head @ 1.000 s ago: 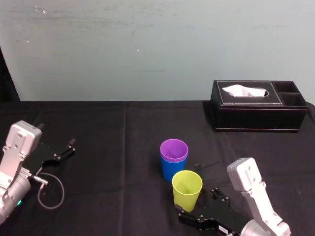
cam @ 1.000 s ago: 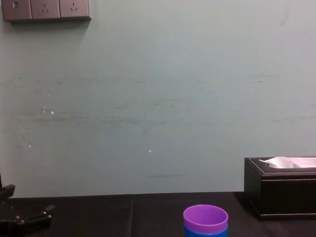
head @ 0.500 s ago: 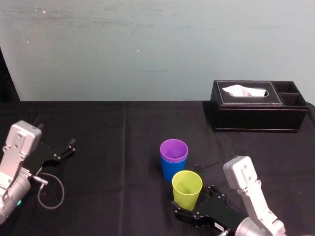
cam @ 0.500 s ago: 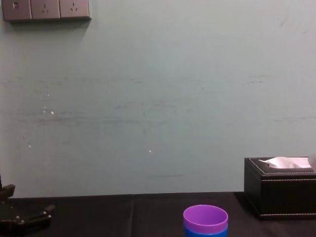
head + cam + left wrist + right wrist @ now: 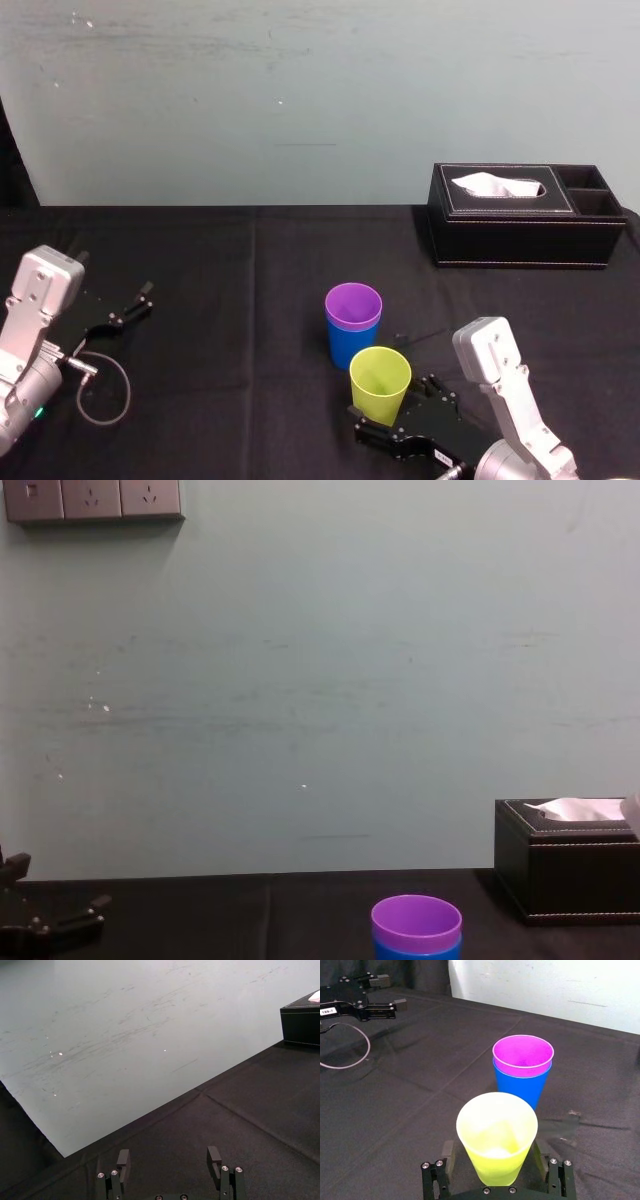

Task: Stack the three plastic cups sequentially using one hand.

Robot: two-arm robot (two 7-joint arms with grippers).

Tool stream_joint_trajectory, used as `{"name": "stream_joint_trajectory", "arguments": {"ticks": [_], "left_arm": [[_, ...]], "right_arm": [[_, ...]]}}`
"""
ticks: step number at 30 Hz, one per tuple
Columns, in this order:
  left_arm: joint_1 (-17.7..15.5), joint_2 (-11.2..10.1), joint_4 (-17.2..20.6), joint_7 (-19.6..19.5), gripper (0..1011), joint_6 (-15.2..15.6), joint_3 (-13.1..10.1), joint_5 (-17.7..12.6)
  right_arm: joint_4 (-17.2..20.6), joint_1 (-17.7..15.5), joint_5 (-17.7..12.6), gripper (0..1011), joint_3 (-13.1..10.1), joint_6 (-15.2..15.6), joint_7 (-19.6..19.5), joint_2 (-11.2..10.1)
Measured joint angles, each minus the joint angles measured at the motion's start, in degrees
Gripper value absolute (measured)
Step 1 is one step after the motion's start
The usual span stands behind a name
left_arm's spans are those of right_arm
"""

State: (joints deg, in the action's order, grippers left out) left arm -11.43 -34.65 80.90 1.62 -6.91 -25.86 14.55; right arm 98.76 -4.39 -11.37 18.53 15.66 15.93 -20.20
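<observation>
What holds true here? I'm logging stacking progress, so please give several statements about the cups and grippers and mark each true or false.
1. The purple cup sits nested inside the blue cup. True.
2. The yellow-green cup is stacked on the purple cup. False: it stands alone on the table, nearer the robot.
3. The left gripper holds a cup. False: it lies open at the table's left, far from the cups.
4. The right gripper has its fingers on either side of the yellow-green cup. True.
5. The tissue box stands at the far right, behind the cups. True.
</observation>
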Motion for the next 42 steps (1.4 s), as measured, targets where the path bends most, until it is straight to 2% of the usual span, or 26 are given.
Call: {"name": "stream_joint_trajectory", "arguments": {"ticks": [24,35,42], "left_arm": [[0.0,0.0,0.0,0.0,1000,0.0,0.0,0.0],[0.0,0.0,0.0,0.0,1000,0.0,0.0,0.0],[0.0,0.0,0.0,0.0,1000,0.0,0.0,0.0]], "right_arm": [[-2.2,1.6,0.8,1000,0.0,-0.7,0.3,1.3],[-2.2,1.6,0.8,1000,0.0,-0.7,0.3,1.3],[-2.1,1.6,0.8,886,0.0,-0.7,0.3,1.3]]}}
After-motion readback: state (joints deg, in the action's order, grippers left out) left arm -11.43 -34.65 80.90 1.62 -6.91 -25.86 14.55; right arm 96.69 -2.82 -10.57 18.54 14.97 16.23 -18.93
